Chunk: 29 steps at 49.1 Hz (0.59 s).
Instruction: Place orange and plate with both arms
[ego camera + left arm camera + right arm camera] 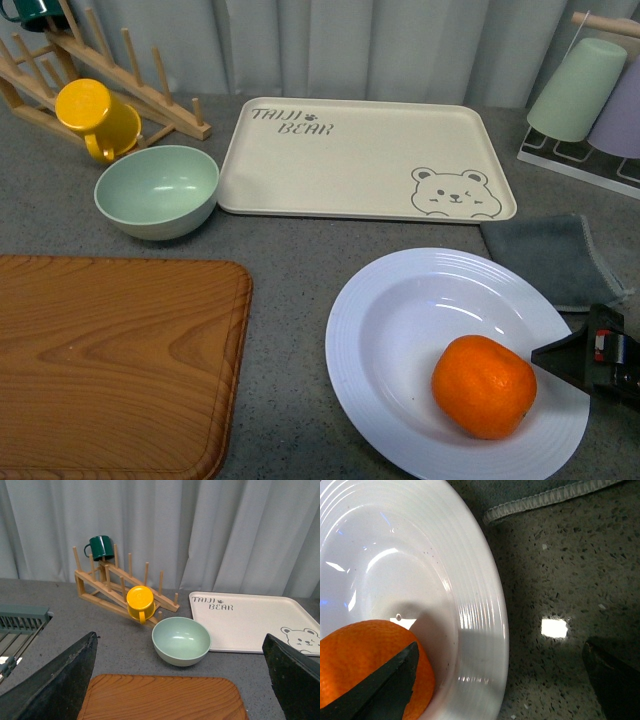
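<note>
The orange (pixel 484 386) lies inside the white ribbed plate (pixel 390 320) at the front right of the grey counter. My right gripper (pixel 585 362) is open at the plate's right rim, one finger over the plate beside the orange, the other outside the rim. In the right wrist view the orange (pixel 360 665) sits by one finger (pixel 385 690) and the plate rim (pixel 485 630) runs between the jaws. My left gripper (pixel 182 690) is open and empty above the wooden board (pixel 160 700); it does not show in the front view.
A wooden board (pixel 110 360) lies front left. A pale green bowl (pixel 157 190), a yellow mug (pixel 95 118) and a wooden rack (pixel 120 70) stand back left. A cream bear tray (pixel 360 160) is behind the plate. A grey cloth (pixel 550 255) and a cup rack (pixel 590 100) are at right.
</note>
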### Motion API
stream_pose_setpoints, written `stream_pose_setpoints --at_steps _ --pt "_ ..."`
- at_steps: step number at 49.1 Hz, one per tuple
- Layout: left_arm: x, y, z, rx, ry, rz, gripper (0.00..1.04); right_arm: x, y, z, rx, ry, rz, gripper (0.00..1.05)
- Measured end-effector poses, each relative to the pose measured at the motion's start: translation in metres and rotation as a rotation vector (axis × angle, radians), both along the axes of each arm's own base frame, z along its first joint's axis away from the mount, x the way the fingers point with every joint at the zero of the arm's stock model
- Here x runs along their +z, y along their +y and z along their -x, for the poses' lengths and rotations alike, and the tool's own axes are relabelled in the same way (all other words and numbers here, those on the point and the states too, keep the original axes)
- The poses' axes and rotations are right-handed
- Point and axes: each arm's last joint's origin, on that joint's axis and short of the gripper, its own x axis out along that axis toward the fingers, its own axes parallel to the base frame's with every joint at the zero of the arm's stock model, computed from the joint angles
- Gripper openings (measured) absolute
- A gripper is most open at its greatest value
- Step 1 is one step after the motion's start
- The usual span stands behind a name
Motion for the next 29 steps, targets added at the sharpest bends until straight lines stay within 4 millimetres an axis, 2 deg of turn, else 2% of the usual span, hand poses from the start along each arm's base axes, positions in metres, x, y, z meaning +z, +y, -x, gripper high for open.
stream_pose_setpoints --at_steps 23,29 --pt "0.0 0.0 0.0 0.0 0.0 0.0 0.98 -0.004 0.011 -0.019 0.019 -0.028 -0.023 0.96" --pt "0.0 0.0 0.0 0.0 0.0 0.0 0.98 -0.006 0.012 -0.02 0.016 -0.021 -0.027 0.82"
